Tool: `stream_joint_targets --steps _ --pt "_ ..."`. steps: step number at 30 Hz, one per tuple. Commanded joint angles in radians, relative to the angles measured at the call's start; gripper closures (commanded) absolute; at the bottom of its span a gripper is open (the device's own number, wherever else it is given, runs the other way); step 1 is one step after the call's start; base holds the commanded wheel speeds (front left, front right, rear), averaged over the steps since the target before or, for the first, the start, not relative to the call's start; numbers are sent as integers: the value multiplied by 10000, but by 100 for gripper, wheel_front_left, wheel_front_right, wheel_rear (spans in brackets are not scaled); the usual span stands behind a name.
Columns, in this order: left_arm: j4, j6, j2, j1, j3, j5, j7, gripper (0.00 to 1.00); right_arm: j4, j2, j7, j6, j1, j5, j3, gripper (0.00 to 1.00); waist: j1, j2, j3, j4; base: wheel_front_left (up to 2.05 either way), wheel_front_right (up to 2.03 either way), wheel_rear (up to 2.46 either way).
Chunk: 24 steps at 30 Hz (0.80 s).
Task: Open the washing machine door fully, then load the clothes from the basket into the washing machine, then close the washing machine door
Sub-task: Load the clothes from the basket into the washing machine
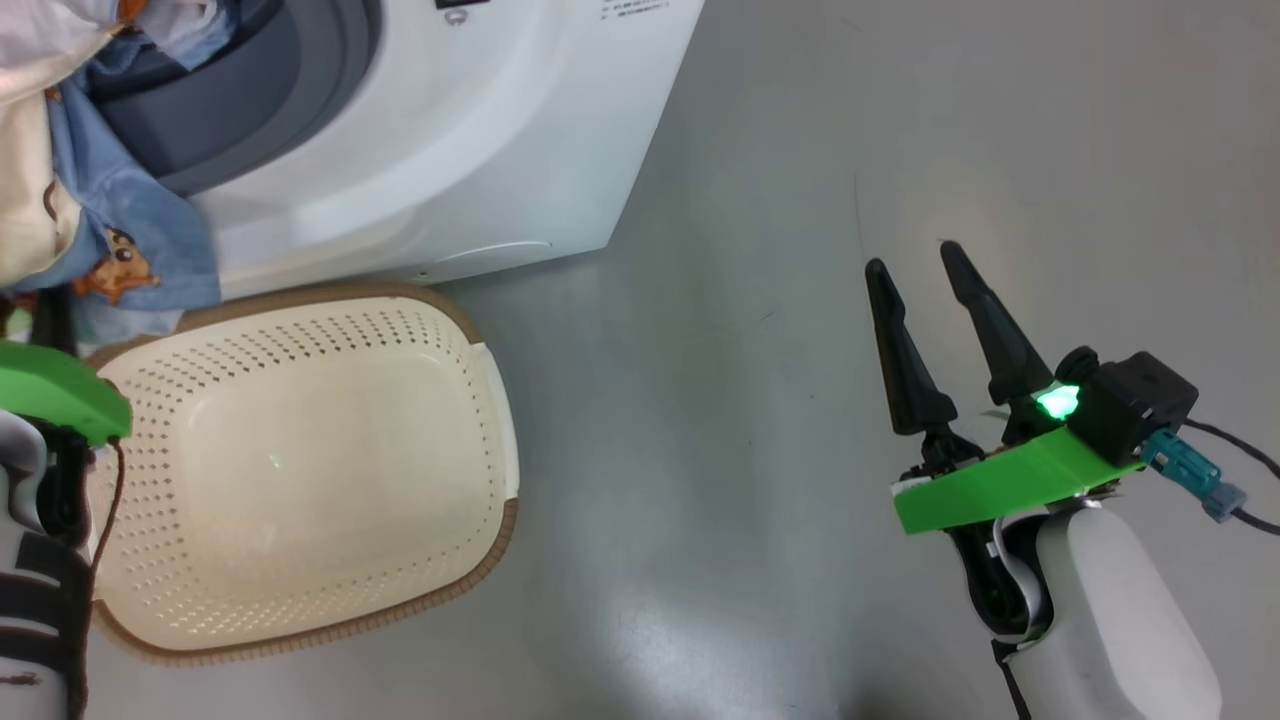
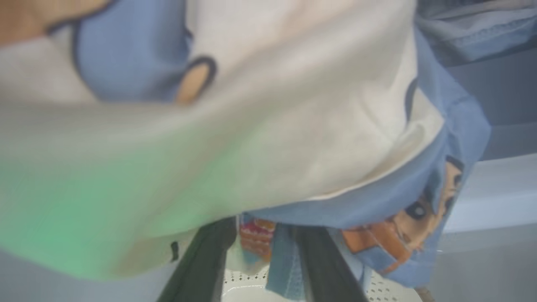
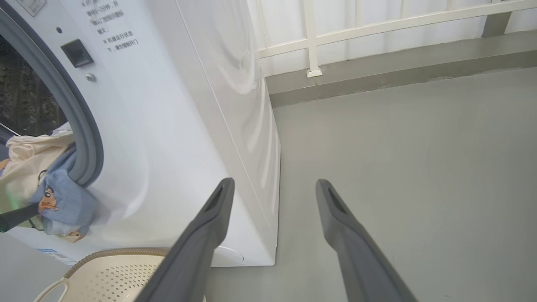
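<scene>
Two pincers are working: the right pincer [image 1: 912, 257] is hovering wide open over the floor [image 1: 750, 500]. The left pincer [image 2: 265, 245] is sitting narrow with the clothes [image 1: 110, 200] between its fingers [image 2: 201, 264]; I cannot tell whether it is gripping. The clothes are draping from the washing machine [image 1: 480, 130] mouth, above the basket [image 1: 300, 480].
</scene>
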Motion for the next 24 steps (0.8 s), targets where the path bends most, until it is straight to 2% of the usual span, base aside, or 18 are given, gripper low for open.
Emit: stream_joint_targets --steps 1,6,16,24 --pt "-96 -5 532 -92 202 -13 -62 100 -241 55 -48 25 31 -18 232 0 0 0 17 18 0 0 0" --pt "-462 -11 488 43 -12 -3 -62 100 -226 55 -48 25 21 -10 245 0 0 0 12 52 0 0 0" --pt "-2455 -14 537 1376 -188 -202 -62 100 -229 55 -48 25 96 105 227 0 0 0 -90 96 0 0 0" --pt "-4442 -14 506 2111 30 -31 -62 100 -210 55 -48 25 136 147 226 0 0 0 -230 192 0 0 0"
